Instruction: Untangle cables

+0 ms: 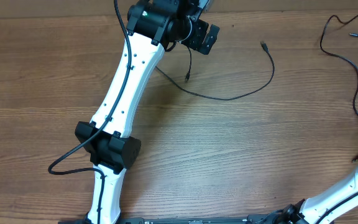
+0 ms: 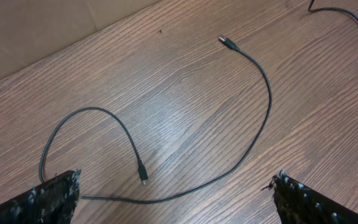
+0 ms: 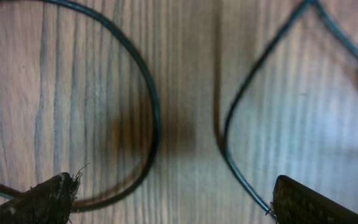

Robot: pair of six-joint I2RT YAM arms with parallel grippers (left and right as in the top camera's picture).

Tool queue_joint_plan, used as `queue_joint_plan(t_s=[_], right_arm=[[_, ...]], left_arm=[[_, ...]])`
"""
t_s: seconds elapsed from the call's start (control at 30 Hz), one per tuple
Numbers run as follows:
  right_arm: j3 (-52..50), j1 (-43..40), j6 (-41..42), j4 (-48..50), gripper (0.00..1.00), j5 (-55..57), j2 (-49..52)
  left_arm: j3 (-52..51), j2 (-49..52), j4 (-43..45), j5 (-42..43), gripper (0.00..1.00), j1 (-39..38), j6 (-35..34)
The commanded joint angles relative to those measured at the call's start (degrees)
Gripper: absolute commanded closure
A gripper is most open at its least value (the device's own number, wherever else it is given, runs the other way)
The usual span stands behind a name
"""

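- The centre cable point(image 1: 253, 92) lies on the table point(image 1: 229, 155) in one wide open arc. One silver-tipped plug point(image 1: 263, 45) points away, and the other plug end point(image 1: 187, 78) curls back just beside the left arm point(image 1: 126, 81).
- From the left wrist camera I see no strand of it crossing another. Where it runs under the left finger I cannot follow it.
- The far cable point(image 1: 355, 78) wanders along the right edge of the table, well apart from the first. As I judge it, the two are already separated.
- What may be left is that far cable. The right wrist view shows two of its curved strands side by side, near but not touching, and the right one meets another strand at the top edge. I cannot tell whether that is a crossing or just a bend.
- Both cables are thin, round and black with a slight sheen. They are limp enough to hold loose curves flat on the wood, and much thinner than the arm's own wiring.
- The left gripper point(image 2: 176, 186) hovers above the centre cable's arc with its jaws wide apart and nothing between them.
- The right gripper point(image 3: 173, 190) hangs low over the far cable, also spread wide and empty. The picture is blurred from closeness.
- The finger pads point(image 2: 42, 202) look dark and studded, with frayed edges.
- The table is brown wood-grain laminate, smooth and faintly glossy.
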Motion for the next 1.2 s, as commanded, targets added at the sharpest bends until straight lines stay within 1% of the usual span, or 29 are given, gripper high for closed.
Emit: queue_joint_plan(t_s=[0.0,0.17,0.3,0.53,0.63,0.67,0.97,1.07,1.17], right_arm=[[-0.4,-0.1,-1.7,1.6,0.0,-1.7,2.9],[-0.4,0.0,-1.8,4.4,0.0,-1.8,4.6],[-0.4,0.0,-7.6,6.6,0.0,-5.2,7.3],[-0.4,0.0,-16.2,12.3,0.0,-7.1,9.6],[-0.4,0.0,-21.0,16.5,0.0,-11.9,9.7],[-0.4,0.0,-22.9,19.5,0.0,-15.4,9.7],[-0.4,2.0,-24.0,35.8,0.0,-28.8,10.9],[-0.4,4.2,-23.9,40.9,0.0,-28.7,11.6],[-0.4,6.4,-23.9,43.7,0.0,-27.2,12.7]], left_arm=[[0.8,-0.8,0.3,-0.3,0.0,0.0,0.7],[0.8,-0.7,0.7,-0.3,0.0,0.0,0.7],[0.8,-0.7,0.9,-0.3,0.01,0.0,0.7],[0.8,-0.7,2.9,-0.3,0.0,0.0,0.7],[0.8,-0.7,3.5,-0.3,0.01,0.0,0.7],[0.8,-0.7,3.8,-0.3,0.0,0.0,0.7],[0.8,-0.6,4.0,-0.4,0.0,0.0,0.7],[0.8,-0.6,4.1,-0.4,0.0,0.0,0.7],[0.8,-0.6,4.1,-0.4,0.0,0.0,0.7]])
